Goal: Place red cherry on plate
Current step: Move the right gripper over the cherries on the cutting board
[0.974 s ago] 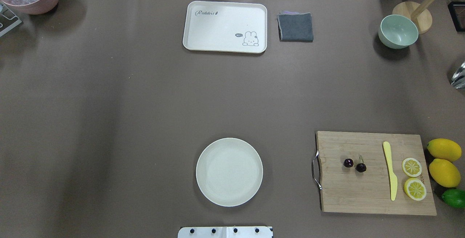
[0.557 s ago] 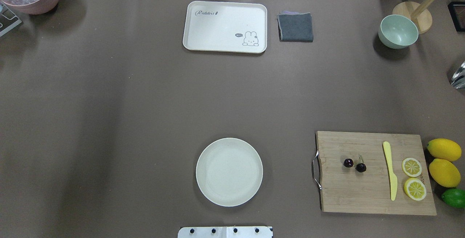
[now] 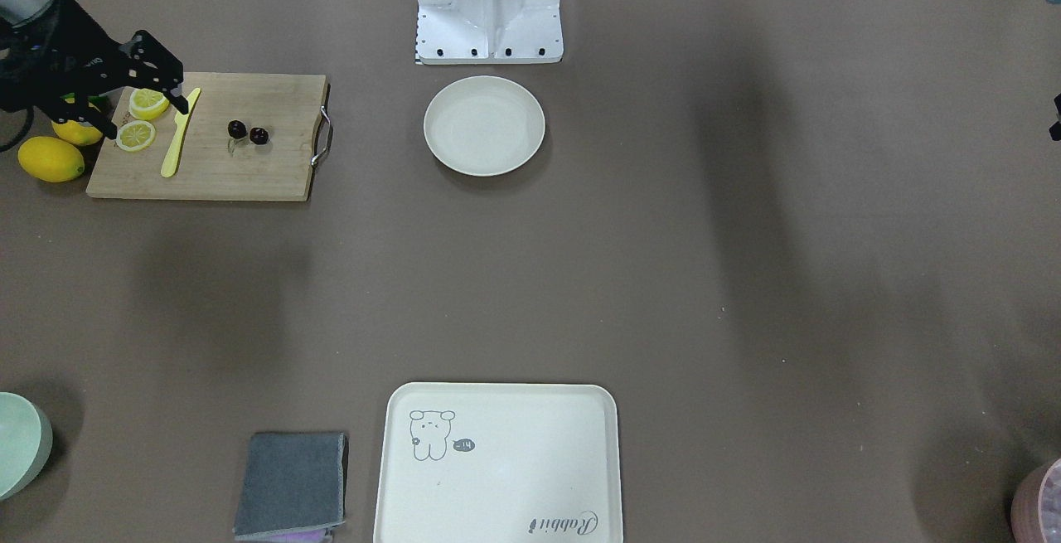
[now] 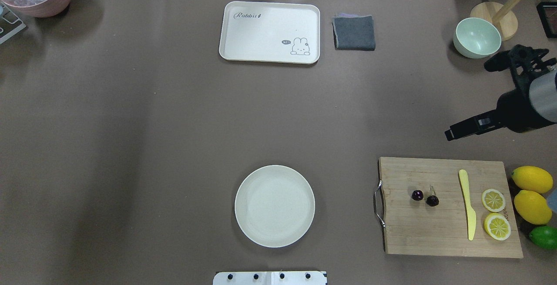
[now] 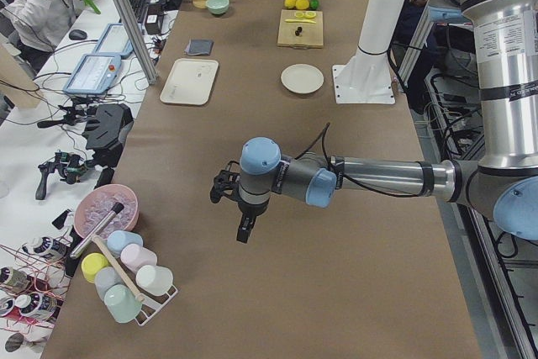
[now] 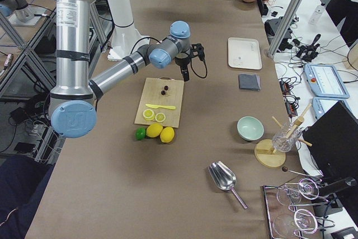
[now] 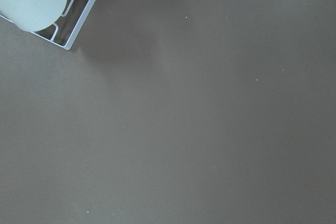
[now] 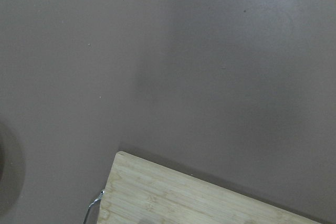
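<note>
The red cherry (image 4: pixel 424 197), two tiny dark fruits joined by stems, lies mid-way along the wooden cutting board (image 4: pixel 435 233); it also shows in the front view as the cherry (image 3: pixel 249 133). The empty cream plate (image 4: pixel 274 206) sits left of the board, near the robot base. My right gripper (image 4: pixel 466 101) hangs high above the table, open and holding nothing. In the front view the right gripper (image 3: pixel 147 122) overlaps the board's lemon-slice end, well apart from the cherry. The left gripper (image 5: pixel 241 229) hovers over bare table far to the left; it is empty, but I cannot tell whether it is open or closed.
A yellow knife (image 4: pixel 467 204) and two lemon slices (image 4: pixel 494 200) share the board; whole lemons (image 4: pixel 531 193) and a lime (image 4: pixel 544 237) lie right of it. At the back stand a rabbit tray (image 4: pixel 269 31), grey cloth (image 4: pixel 354 32) and green bowl (image 4: pixel 477 37).
The right arm has swung in from the right edge of the overhead view and now hangs beyond the board's far side. Cherry and plate have not moved.
</note>
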Controlling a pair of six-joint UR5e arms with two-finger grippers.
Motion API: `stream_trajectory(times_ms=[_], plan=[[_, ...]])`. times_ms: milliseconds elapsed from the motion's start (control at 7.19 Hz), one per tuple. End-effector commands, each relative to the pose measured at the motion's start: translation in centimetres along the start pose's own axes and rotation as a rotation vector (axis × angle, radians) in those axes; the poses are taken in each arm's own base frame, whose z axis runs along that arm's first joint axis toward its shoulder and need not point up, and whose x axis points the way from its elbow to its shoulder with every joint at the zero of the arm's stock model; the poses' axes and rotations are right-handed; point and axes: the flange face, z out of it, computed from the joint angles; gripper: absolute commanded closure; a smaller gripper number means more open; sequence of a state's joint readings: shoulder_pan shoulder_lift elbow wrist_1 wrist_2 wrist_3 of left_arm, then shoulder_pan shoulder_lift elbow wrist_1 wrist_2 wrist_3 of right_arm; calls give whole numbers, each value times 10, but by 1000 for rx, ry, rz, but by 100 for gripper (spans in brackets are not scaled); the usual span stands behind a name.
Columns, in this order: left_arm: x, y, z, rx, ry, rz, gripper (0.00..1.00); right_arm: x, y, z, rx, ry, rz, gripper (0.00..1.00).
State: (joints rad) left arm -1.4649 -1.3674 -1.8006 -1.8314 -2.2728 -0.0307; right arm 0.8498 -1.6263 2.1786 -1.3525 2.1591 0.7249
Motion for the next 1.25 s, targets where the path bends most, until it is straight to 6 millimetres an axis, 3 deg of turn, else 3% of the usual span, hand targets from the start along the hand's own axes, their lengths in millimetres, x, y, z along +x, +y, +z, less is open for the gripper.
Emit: stream_trajectory(times_ms=[0, 139, 278, 835, 1113], plan=[[0, 0, 0, 1, -2, 1, 2, -52, 30, 54, 0, 37, 4, 1], [-1, 0, -1, 3, -3, 1, 2, -75, 38, 69, 1, 40, 9, 1], [0, 0, -1, 3, -1, 1, 2, -79, 45, 88, 8, 79, -8, 2], [0, 1, -1, 4, 0, 2, 2, -61, 65, 119, 28, 199, -42, 2], [0, 1, 0, 3, 0, 1, 2, -63, 73, 139, 58, 212, -67, 2]])
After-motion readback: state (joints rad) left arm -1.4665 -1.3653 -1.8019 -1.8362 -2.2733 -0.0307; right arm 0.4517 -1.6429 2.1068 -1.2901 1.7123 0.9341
